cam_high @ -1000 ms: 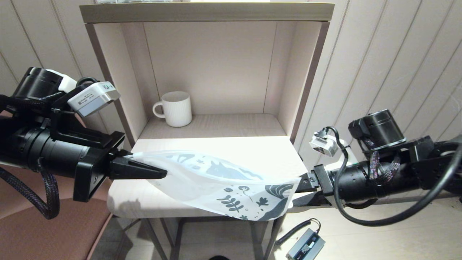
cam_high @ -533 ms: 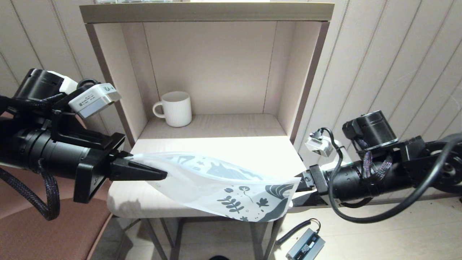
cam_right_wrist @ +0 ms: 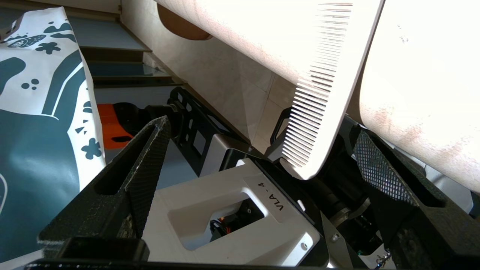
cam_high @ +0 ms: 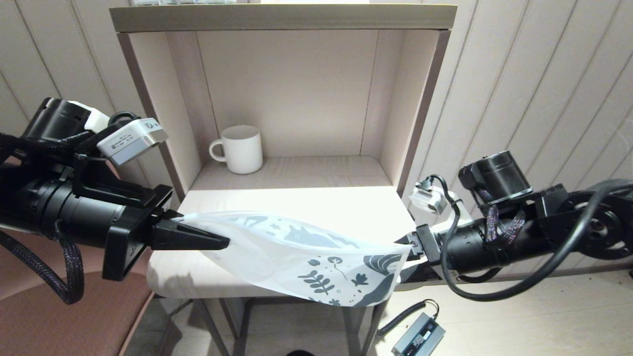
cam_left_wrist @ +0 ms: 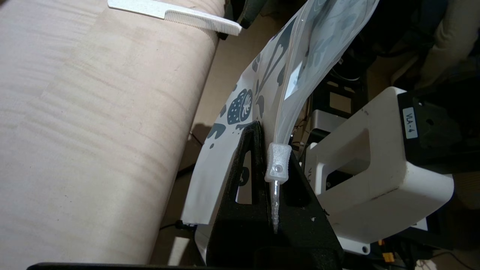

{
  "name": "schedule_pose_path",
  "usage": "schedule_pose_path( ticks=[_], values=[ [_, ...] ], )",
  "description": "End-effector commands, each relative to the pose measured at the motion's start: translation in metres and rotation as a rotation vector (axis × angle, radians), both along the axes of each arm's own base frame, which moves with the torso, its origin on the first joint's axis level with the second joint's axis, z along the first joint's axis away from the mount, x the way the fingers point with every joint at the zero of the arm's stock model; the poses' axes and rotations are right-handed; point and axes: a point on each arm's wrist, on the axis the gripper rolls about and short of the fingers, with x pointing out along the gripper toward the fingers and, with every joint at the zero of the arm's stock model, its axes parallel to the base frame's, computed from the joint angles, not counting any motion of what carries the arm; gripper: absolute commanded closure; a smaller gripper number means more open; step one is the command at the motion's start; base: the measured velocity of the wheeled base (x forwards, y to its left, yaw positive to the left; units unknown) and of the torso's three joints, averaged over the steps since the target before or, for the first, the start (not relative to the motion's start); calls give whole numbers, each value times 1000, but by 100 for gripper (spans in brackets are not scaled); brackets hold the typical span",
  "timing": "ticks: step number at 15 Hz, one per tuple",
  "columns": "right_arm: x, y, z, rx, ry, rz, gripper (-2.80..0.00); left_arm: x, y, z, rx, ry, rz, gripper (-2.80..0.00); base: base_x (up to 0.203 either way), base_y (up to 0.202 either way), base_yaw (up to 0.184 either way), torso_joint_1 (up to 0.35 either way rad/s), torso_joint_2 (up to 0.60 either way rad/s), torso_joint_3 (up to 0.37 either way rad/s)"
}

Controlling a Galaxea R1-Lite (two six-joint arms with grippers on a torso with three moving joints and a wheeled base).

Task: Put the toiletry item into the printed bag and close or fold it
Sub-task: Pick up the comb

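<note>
The printed bag [cam_high: 296,252] hangs stretched above the table's front edge, its leaf print toward the right. My left gripper [cam_high: 220,242] is shut on its zip top, just behind the white slider [cam_left_wrist: 278,163]. The white comb [cam_right_wrist: 330,86] lies on the table's right end with its toothed end sticking out past the edge. In the head view the bag hides the comb. My right gripper [cam_right_wrist: 262,131] is open at that edge. The comb's end sits between its fingers [cam_right_wrist: 150,157], touching neither. The bag's printed end [cam_right_wrist: 45,112] hangs beside the right gripper.
A white ribbed mug [cam_high: 242,148] stands at the back left of the open shelf above the pale table [cam_high: 346,202]. A brown chair seat [cam_high: 74,316] is below my left arm. A grey box with a cable [cam_high: 418,336] lies on the floor.
My right arm has moved left, toward the table's right edge and the bag's printed corner. The left gripper and the bag have sunk slightly.
</note>
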Motion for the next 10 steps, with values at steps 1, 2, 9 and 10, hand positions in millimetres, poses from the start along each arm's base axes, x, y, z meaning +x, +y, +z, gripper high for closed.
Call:
schedule_pose_path(
  ticks=[1, 2, 9, 10],
  values=[
    [2, 0, -1, 3, -2, -4, -280, 1, 0, -2, -2, 7, -5, 0, 0, 0, 0, 0, 0, 0],
    [3, -1, 0, 5, -8, -5, -280, 1, 0, -1, -2, 6, -5, 0, 0, 0, 0, 0, 0, 0],
    [6, -1, -5, 30, 13, 21, -280, 1, 0, -1, -2, 6, -5, 0, 0, 0, 0, 0, 0, 0],
    [7, 0, -7, 27, 20, 21, -280, 1, 0, -1, -2, 6, -5, 0, 0, 0, 0, 0, 0, 0]
  ],
)
